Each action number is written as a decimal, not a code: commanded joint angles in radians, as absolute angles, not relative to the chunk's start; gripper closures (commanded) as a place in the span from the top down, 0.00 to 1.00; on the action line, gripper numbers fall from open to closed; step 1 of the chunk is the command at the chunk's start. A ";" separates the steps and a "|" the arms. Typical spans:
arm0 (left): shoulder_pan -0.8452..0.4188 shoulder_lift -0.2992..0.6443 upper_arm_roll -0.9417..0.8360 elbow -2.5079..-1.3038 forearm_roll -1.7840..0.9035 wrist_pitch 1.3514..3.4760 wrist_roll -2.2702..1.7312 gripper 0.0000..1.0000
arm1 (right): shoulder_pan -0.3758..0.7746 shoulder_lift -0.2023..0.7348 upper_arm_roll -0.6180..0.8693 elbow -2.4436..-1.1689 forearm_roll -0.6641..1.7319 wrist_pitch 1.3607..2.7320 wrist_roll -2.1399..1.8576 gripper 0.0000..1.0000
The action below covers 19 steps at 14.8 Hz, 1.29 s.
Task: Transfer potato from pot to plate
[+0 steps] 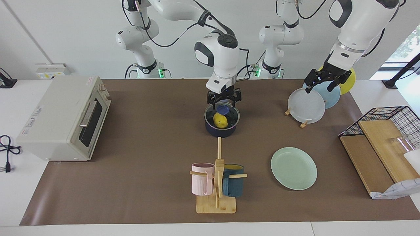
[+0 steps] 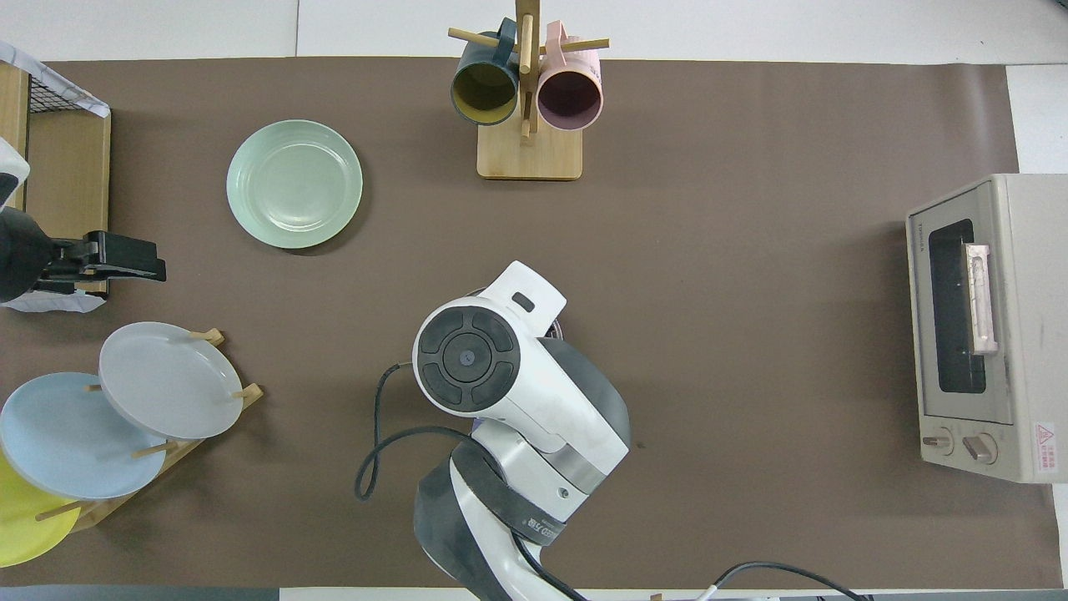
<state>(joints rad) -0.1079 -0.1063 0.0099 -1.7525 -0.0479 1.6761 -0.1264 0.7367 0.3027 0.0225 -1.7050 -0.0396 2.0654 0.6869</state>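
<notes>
Facing view shows my right gripper poised just above the pot, its fingers spread apart, with the potato lying inside the pot directly beneath them, untouched. The plate sits well off toward the left arm's end. My left gripper waits over the plate rack, fingers apart.

- Right gripper: carried at mid-table on a bent arm, wrist pointed straight down, fingers spread.
- Left gripper: held raised, wrist pointed down, fingers spread; arm is parked.
</notes>
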 commanded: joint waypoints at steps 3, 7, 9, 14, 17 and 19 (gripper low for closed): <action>-0.109 -0.133 0.005 -1.784 -0.060 1.709 -0.133 1.00 | 0.733 0.298 0.021 -1.741 -0.058 2.123 0.703 1.00; -0.107 -0.135 0.005 -1.789 -0.061 1.707 -0.137 1.00 | 0.727 0.314 0.021 -1.744 -0.058 2.148 0.703 0.98; -0.107 -0.137 0.005 -1.790 -0.061 1.691 -0.137 1.00 | 0.727 0.314 0.021 -1.746 -0.058 2.149 0.703 0.92; -0.130 -0.138 0.005 -1.789 -0.061 1.664 -0.141 1.00 | 0.729 0.313 0.021 -1.750 -0.058 2.146 0.701 0.77; -0.130 -0.144 0.005 -1.795 -0.061 1.657 -0.138 1.00 | 0.729 0.313 0.021 -1.749 -0.058 2.143 0.701 0.62; -0.127 -0.146 0.005 -1.795 -0.061 1.646 -0.138 1.00 | 0.729 0.314 0.020 -1.746 -0.058 2.140 0.703 0.59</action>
<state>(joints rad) -0.1242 -0.1100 -0.0007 -1.7602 -0.0487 1.6575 -0.1276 0.7337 0.3180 0.0163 -1.7335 -0.0433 2.1258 0.6869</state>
